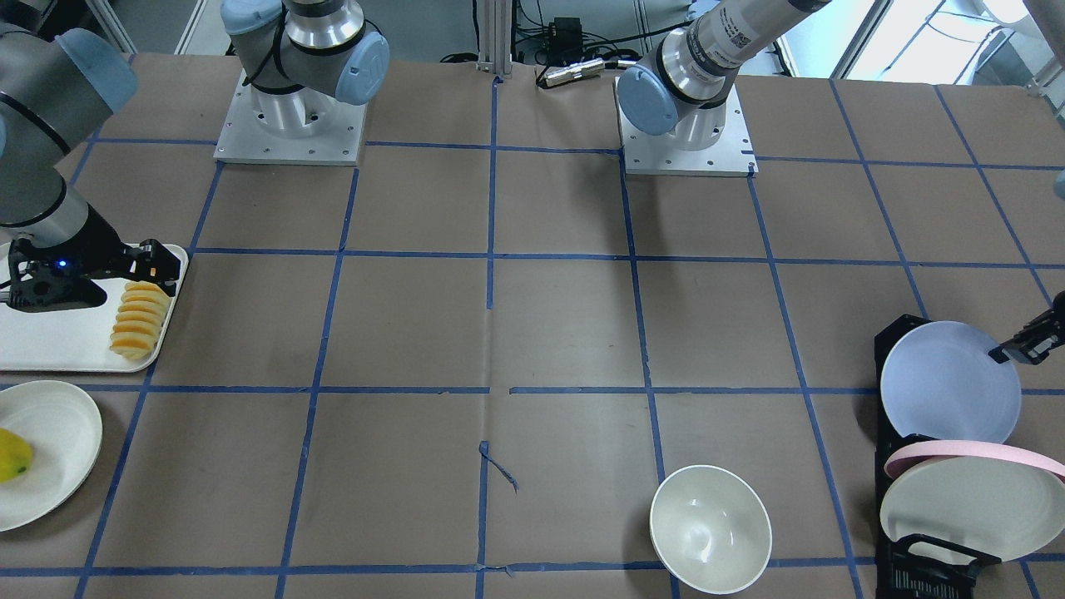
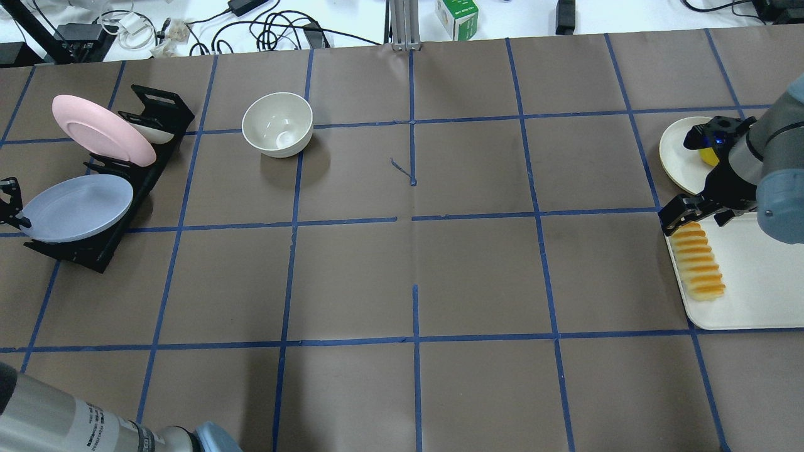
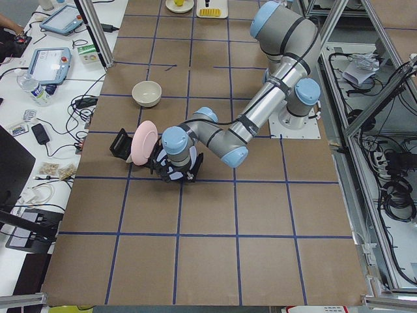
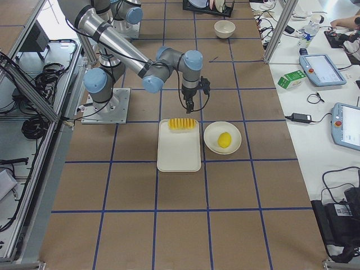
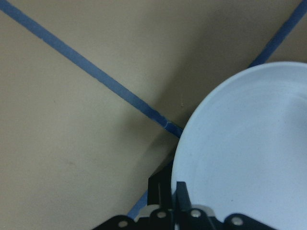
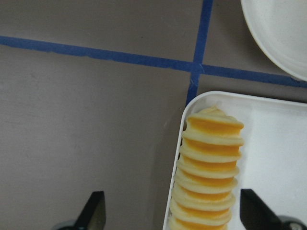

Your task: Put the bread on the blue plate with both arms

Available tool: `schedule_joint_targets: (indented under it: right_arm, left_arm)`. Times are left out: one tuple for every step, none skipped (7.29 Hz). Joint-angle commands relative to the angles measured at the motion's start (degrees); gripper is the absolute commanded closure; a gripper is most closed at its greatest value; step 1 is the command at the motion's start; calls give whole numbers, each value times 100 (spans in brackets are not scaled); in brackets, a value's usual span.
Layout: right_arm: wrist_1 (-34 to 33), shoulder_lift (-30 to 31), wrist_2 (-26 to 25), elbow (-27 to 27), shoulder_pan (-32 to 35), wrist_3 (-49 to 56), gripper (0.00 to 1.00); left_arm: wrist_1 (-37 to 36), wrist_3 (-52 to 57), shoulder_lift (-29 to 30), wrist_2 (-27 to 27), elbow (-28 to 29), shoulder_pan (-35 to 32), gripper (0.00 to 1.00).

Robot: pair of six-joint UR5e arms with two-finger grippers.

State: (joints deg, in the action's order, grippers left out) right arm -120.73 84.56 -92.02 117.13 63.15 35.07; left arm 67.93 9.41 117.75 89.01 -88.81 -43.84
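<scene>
The bread (image 1: 137, 320) lies along the edge of a white tray (image 1: 50, 341); it also shows in the overhead view (image 2: 697, 263) and the right wrist view (image 6: 208, 177). My right gripper (image 1: 154, 266) hangs open just above the loaf's end, its jaws spread wider than the loaf (image 6: 175, 215). The blue plate (image 1: 948, 383) leans in a black rack (image 1: 894, 333). My left gripper (image 1: 1027, 345) is shut on the blue plate's rim, with the rim between its fingers in the left wrist view (image 5: 171, 184). The plate rests in the rack (image 2: 75, 207).
The rack also holds a pink plate (image 1: 973, 453) and a cream plate (image 1: 973, 507). A cream bowl (image 1: 710, 528) stands nearby. A cream plate (image 1: 50, 449) with a yellow fruit (image 1: 12, 455) sits beside the tray. Blue tape lines grid the brown table.
</scene>
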Motion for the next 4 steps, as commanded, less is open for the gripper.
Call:
schedule_joint_targets:
  right_arm:
    - [-100, -194, 0, 11, -180, 201, 0]
    - [-109, -264, -8, 20, -180, 202, 0]
    - [-109, -291, -17, 20, -180, 176, 0]
    - [-109, -300, -35, 11, -180, 176, 0]
  left_arm:
    - [525, 35, -172, -15, 91, -2, 100]
    - [851, 35, -364, -24, 100, -36, 100]
    - [1132, 26, -567, -111, 83, -80, 100]
    - [1535, 9, -760, -451, 48, -98, 100]
